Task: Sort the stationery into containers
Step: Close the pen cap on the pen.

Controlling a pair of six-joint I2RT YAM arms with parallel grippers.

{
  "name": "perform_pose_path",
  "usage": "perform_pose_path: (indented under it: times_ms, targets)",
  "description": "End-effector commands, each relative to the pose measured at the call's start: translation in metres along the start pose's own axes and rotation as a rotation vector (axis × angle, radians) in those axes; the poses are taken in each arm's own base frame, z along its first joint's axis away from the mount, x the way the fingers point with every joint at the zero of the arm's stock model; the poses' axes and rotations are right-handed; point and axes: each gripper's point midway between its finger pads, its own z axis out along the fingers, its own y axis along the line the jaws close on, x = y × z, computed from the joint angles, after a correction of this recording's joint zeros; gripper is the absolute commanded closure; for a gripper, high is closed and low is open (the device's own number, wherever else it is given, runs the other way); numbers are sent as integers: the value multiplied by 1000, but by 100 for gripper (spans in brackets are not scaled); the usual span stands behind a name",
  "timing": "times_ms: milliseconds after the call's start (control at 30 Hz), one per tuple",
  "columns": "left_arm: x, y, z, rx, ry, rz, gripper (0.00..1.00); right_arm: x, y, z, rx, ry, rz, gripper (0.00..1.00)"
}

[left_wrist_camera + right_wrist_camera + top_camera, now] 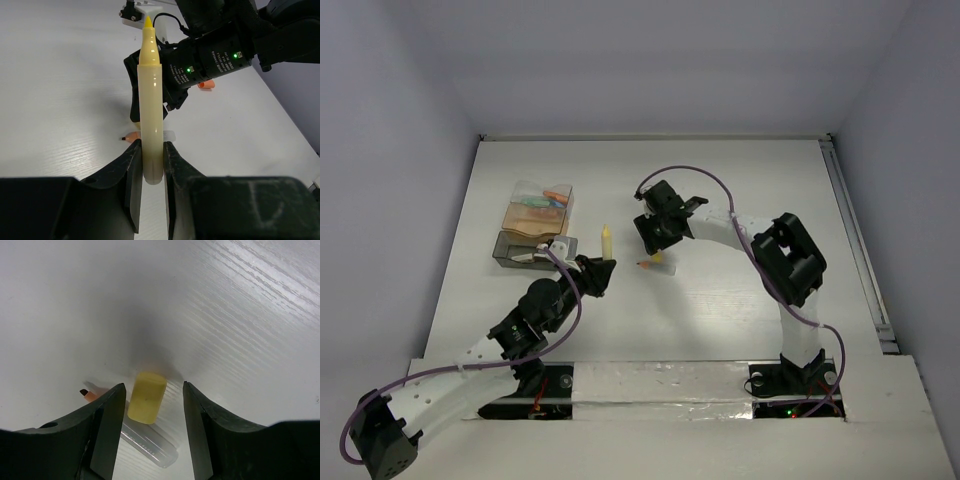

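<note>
My left gripper [602, 268] is shut on the lower end of an uncapped pale yellow highlighter [606, 241] and holds it above the table. In the left wrist view the highlighter [151, 100] stands pinched between my fingertips [151, 160], tip pointing away. My right gripper [656, 243] is open and low over the table. A yellow cap [146, 396] lies between its jaws [153, 389], touching neither. A clear pen with an orange tip end lies beside the cap. The container [510, 215] is at the left, with coloured pieces inside.
The container's grey section [512, 252] is just left of my left wrist. An orange cap [206, 85] lies on the table beyond the right arm [215, 55], which stands close in front of the highlighter tip. The orange-tipped pen also shows in the left wrist view [131, 136].
</note>
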Motion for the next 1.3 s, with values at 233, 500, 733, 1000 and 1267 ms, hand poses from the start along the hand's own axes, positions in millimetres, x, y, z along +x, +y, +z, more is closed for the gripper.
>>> perform_pose_path:
  times_ms: [233,500,733,1000,1267]
  targets:
    - [-9,-5,1,26,-39,-2,100,-8,0,7,7,1,15,51]
    - [-6,-6,4,29,-31,-2,100,-21,-2,9,28,-59,40,83]
    - [-4,-13,10,49,-16,-9,100,-96,-10,-46,65,-372,135,100]
    - [-5,-25,17,94,-5,-34,100,-154,28,-139,-208,-732,281,100]
    - [0,-23,29,58,25,-23,100,-168,51,-174,-404,-833,416,100]
